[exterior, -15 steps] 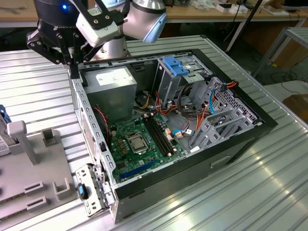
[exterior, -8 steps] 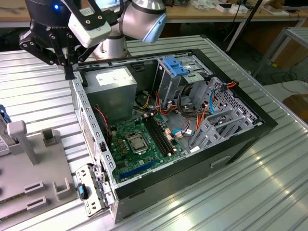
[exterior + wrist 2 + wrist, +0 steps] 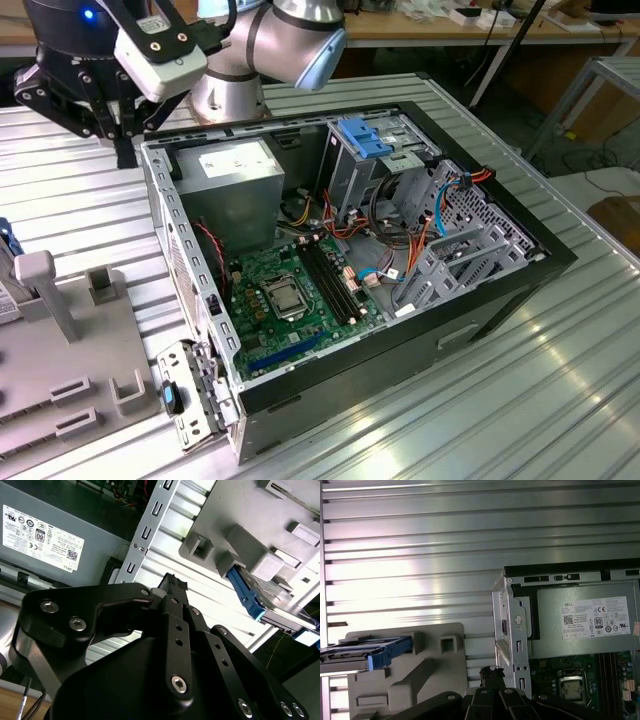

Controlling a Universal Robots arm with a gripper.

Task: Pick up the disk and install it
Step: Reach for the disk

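The open computer case (image 3: pixel 400 330) fills the exterior view's centre, its side off for access. At lower left a grey fixture (image 3: pixel 100 370) props the disk (image 3: pixel 367 652), edge-up in the first wrist view, seemingly for grasping. At upper left the gripper (image 3: pixel 125 150) hangs closed and empty.

One disk (image 3: pixel 351 653), apparently; one computer case (image 3: pixel 420 350)

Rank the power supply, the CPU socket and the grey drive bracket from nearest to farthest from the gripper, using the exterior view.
From the gripper, outside a corner of the case:
1. the power supply, just inside that corner.
2. the CPU socket, mid-board.
3. the grey drive bracket, at the exterior view's right end.
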